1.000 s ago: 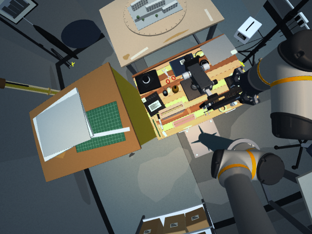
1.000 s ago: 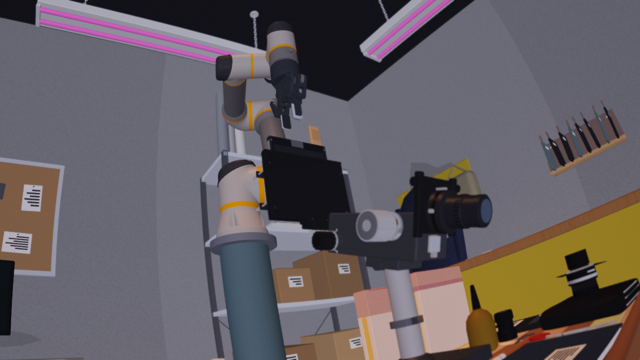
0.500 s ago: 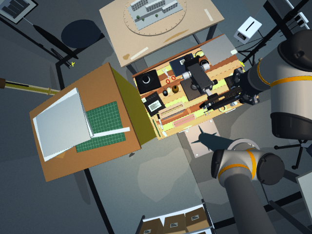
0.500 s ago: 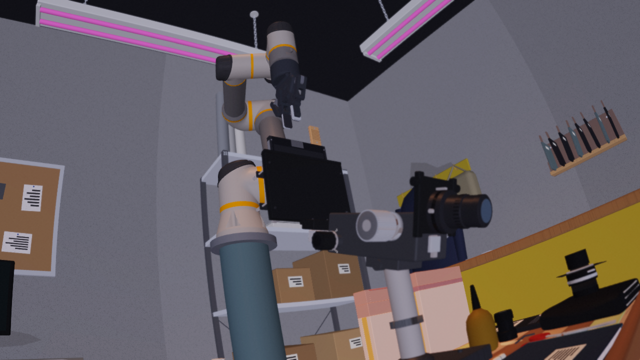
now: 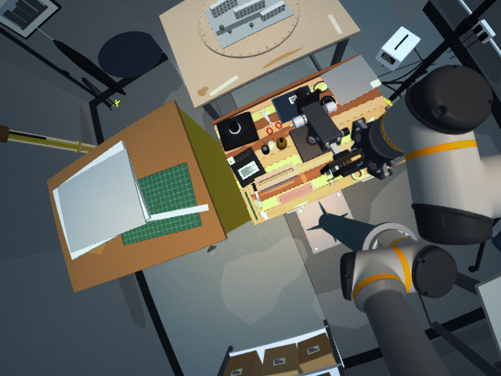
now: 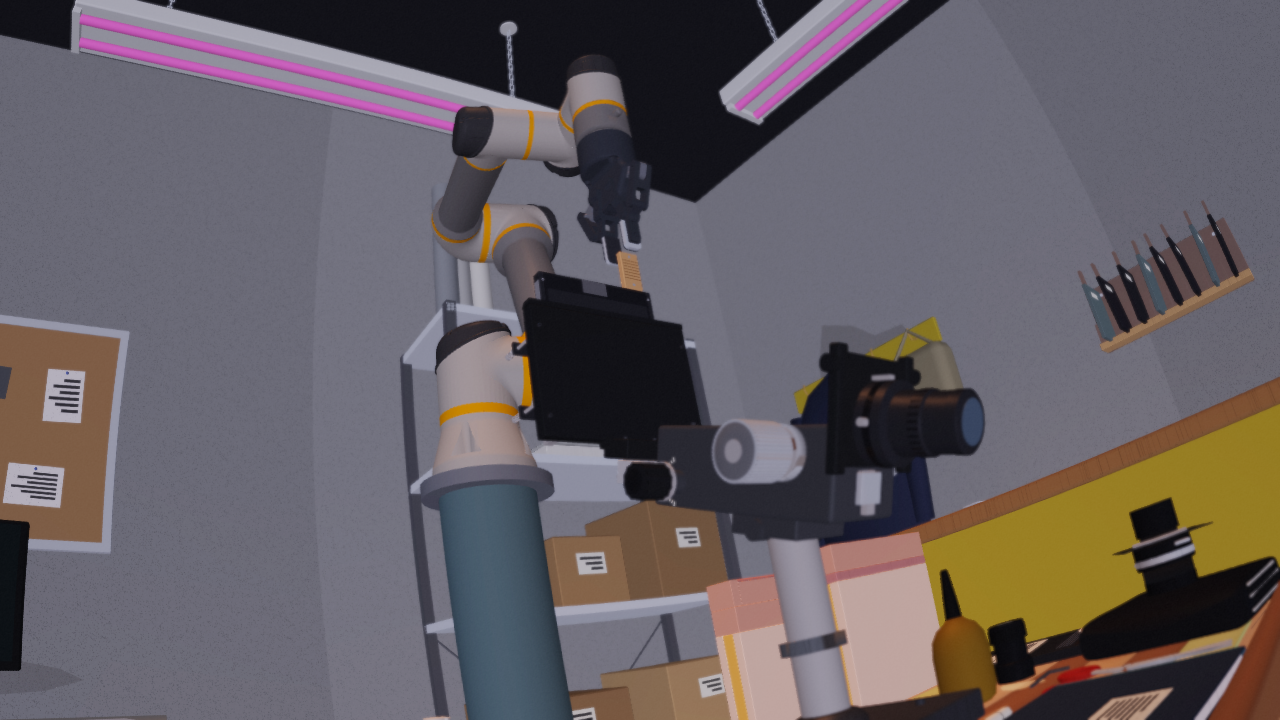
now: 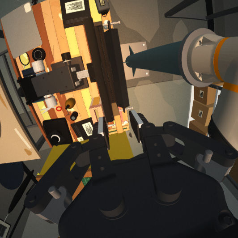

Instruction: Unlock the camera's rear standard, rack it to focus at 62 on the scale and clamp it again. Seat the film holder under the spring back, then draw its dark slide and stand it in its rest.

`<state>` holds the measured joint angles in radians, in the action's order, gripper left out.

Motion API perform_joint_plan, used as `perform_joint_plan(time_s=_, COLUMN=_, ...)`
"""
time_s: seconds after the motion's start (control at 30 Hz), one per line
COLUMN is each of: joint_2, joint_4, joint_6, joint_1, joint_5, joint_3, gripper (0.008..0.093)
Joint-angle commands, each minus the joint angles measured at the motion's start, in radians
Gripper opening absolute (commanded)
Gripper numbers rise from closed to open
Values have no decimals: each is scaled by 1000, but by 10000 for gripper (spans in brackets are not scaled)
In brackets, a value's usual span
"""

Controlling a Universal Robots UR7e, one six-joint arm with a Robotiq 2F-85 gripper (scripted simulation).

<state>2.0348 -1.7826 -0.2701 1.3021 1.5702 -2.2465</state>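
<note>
My gripper (image 7: 118, 125) hangs open and empty above the camera's rear standard (image 6: 609, 367). Its fingers stand apart with nothing between them. A tan piece sticks up in the background beyond the back of the camera. The camera (image 6: 788, 448) sits on a grey post above the bench, lens (image 6: 931, 421) pointing away from the back. A ribbed silver focus knob (image 6: 756, 452) shows on its side. The focus scale is hidden from me.
Behind the camera stands my arm's teal pedestal (image 6: 501, 591), with a shelf of cardboard boxes (image 6: 627, 555). The wooden bench (image 5: 299, 141) carries scissors, a brown bottle (image 6: 962, 649), a pink slotted block (image 6: 823, 609) and black cases. A turntable table (image 5: 251, 36) stands beyond.
</note>
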Motion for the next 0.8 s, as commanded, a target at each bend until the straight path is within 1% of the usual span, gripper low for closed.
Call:
perform_joint_plan(time_s=0.0, joint_2=-1, joint_4=-1, joint_6=5, joint_1=5, joint_5=1, joint_3=1, gripper=380)
perform_joint_plan(time_s=0.53, joint_2=-2, joint_4=-1, joint_6=14, joint_1=12, joint_5=1, joint_3=2, gripper=380)
perform_joint_plan(time_s=0.77, joint_2=0, joint_4=12, joint_6=15, joint_1=12, joint_5=1, joint_3=13, gripper=380)
